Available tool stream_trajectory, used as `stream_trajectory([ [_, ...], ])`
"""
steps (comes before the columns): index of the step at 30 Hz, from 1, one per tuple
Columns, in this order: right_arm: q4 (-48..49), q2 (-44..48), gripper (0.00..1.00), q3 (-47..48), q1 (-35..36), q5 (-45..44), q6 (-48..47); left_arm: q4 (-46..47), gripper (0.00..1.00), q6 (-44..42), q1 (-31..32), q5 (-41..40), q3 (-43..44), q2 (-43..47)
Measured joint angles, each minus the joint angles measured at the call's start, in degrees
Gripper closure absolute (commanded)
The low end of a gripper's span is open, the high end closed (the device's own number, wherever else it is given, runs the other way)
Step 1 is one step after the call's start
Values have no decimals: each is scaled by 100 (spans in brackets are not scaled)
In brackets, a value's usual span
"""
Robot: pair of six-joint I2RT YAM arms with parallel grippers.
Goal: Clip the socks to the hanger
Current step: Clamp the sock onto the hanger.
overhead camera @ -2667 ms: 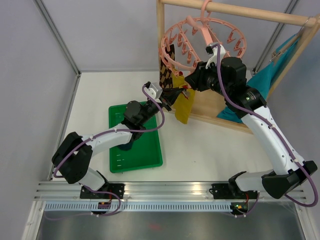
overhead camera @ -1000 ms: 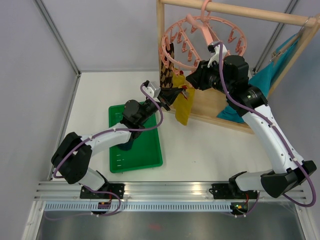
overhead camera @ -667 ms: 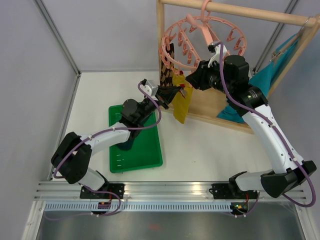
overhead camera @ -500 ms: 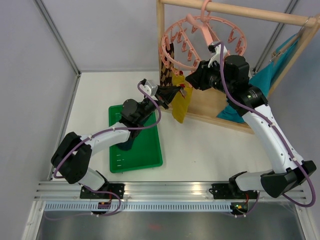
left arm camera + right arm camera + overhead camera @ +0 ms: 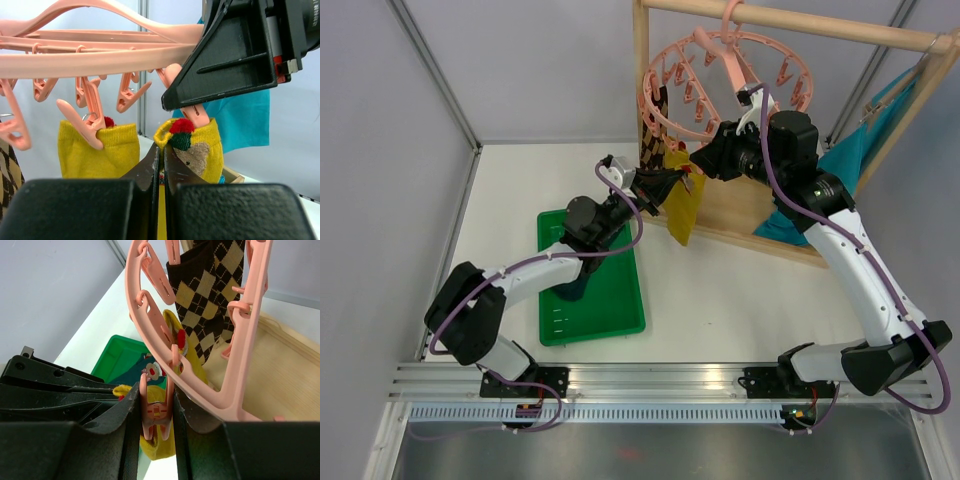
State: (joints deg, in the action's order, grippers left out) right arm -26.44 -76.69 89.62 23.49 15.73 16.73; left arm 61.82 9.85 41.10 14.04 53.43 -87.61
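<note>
Yellow sock (image 5: 210,162) in closed left gripper (image 5: 161,155)

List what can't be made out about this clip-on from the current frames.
- Right wrist view: right gripper flanks the clip, whose mouth cannot be seen.
- Left wrist view: the right gripper's body covers the clip's top; its bite on the mustard sock is undecidable.
- Top view: left arm covers most of the teal sock in the tray.
</note>
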Motion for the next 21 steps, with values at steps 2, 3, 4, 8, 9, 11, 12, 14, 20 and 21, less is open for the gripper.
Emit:
stream_trajectory([
  [2,26,0,100,-24,-7,11,4,4,98,7,0,-2,20,0],
  [3,33,2,99,-31,-9,13,4,4,98,17,0,-9,31,0],
  [4,37,2,100,-35,-9,13,4,4,98,28,0,-15,33,0],
  [8,92,22,100,-87,-9,13,4,4,98,74,2,-31,50,-13],
  [9,120,26,100,-111,-9,13,4,4,98,79,2,-35,66,-28],
  [11,144,35,100,-125,-9,11,4,2,98,81,15,-46,98,-63],
  [12,153,37,100,-127,-9,9,4,2,98,81,24,-52,105,-76],
  [14,177,52,100,-153,-9,4,4,2,98,83,37,-81,107,-90],
  [20,275,92,100,-251,-9,-42,0,2,98,85,55,-195,107,-92],
  [21,297,101,100,-273,-9,-57,-2,2,98,85,55,-199,107,-92],
])
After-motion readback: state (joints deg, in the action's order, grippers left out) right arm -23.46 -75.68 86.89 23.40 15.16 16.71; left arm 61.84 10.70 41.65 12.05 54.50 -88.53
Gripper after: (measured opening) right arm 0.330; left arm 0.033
